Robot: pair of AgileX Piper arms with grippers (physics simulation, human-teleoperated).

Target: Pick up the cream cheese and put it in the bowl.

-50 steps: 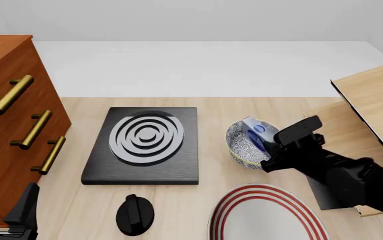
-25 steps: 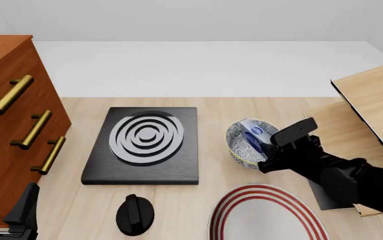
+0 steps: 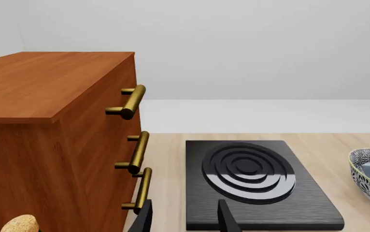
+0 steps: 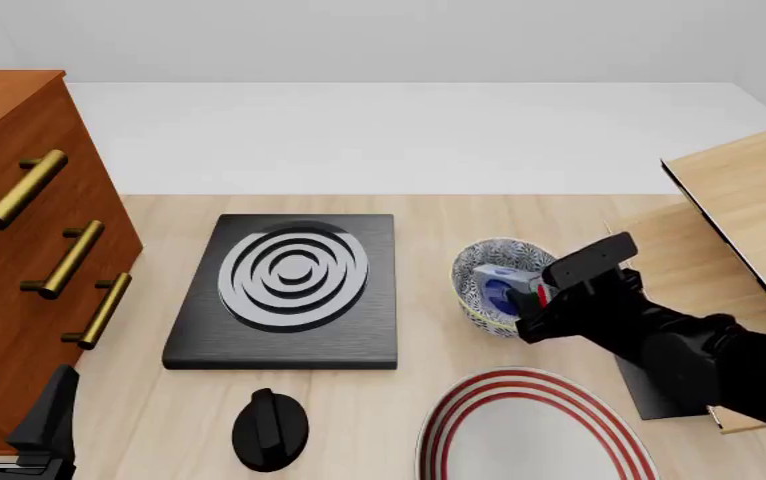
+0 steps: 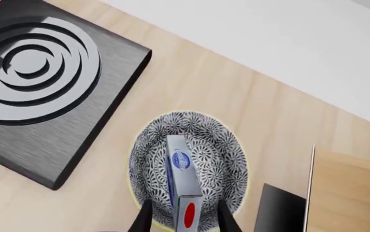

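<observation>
Cream cheese (image 5: 179, 186) is standing on edge inside the bowl (image 5: 220, 150), between my right fingers (image 5: 225, 221), spread apart, no grip that I can see. Placement looks done; only pulling away left. Left fingers (image 3: 227, 217) idle, apart, holding nothing.

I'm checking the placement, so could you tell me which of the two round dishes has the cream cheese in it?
The speckled blue-grey bowl beside the stove plate holds the cream cheese; the red-ringed plate nearer the camera shows nothing on it.

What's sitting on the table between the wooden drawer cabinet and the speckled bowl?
The black stove plate lies between cabinet and bowl, clearest in the front view.
</observation>
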